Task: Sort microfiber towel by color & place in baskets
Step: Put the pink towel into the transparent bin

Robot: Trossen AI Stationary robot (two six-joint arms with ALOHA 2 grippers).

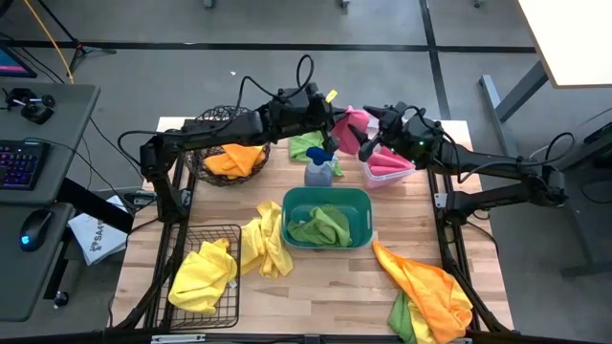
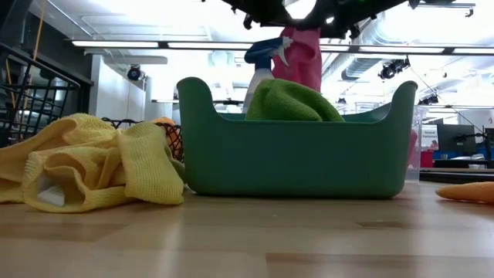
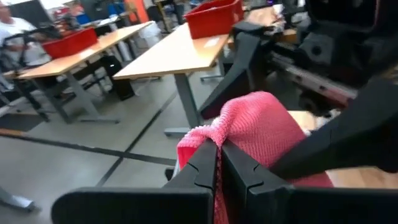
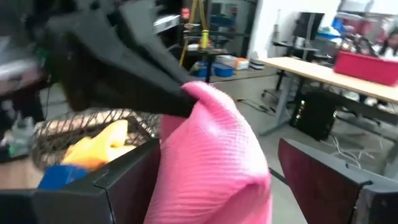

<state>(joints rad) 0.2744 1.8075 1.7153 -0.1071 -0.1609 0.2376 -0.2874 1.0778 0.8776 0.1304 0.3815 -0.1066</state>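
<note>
A pink towel [image 3: 261, 130] hangs at the table's far side, with my left gripper [image 3: 219, 146] shut on it. My right gripper [image 4: 217, 149] is open, level, with one finger on either side of the hanging pink towel [image 4: 211, 162], beside the clear bin [image 1: 387, 170] that holds pink cloth. The round wire basket [image 1: 206, 134] holds an orange towel. Green towels [image 1: 320, 226] lie in the teal tub [image 1: 325, 196]. A yellow towel [image 1: 203, 277] lies in the black wire basket [image 1: 229, 234]. My left gripper pinches a bunched fold at the pink towel's top [image 3: 208, 134] between its two fingers. The fingers come nearly level from the table's left. The towel hangs slack below them; the tub hides its lower end in the low view. Whether my right gripper touches it, I cannot tell.
A grey spray bottle [image 1: 318, 170] with a blue top stands just behind the tub, and a green towel [image 1: 304, 145] lies behind it. More yellow towels [image 1: 266, 239] lie left of the tub. An orange towel [image 1: 426, 282] over a green one [image 1: 402, 317] lies at the near right.
</note>
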